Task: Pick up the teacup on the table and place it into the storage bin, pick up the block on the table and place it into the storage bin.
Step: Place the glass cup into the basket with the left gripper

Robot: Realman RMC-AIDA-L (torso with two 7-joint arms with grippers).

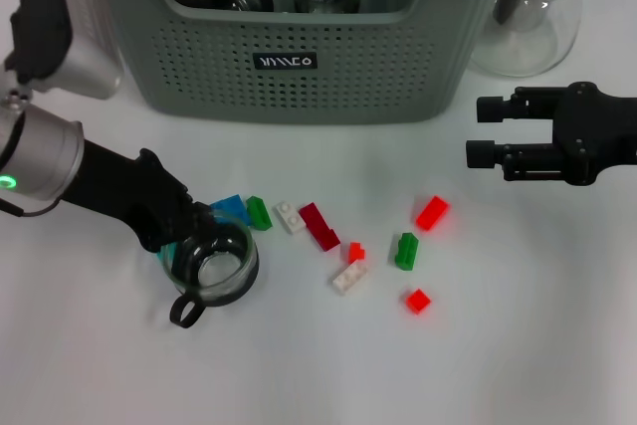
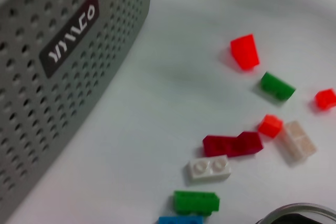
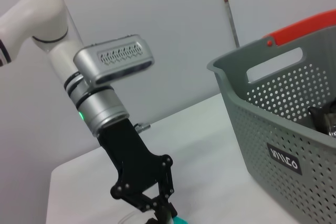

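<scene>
White tabletop (image 1: pixel 557 345) underfoot, pale wall behind. Small black label (image 1: pixel 285 61) on the storage bin (image 1: pixel 328 77), white lettering not clearly readable. Bin at the far edge, glassware already inside. Clear glass carafe (image 1: pixel 532 22) just beside it on the right. Left gripper (image 1: pixel 204 236) reached down low from the left, clamped on the rim of the glass teacup (image 1: pixel 211 268), cup on the table, black handle toward the near edge. Blue block (image 1: pixel 231 208) and green block (image 1: pixel 259 212) just beside the cup; red, white and green pieces scattered to the right. Right gripper (image 1: pixel 482 131) hovered level, fingers parted, holding nothing
</scene>
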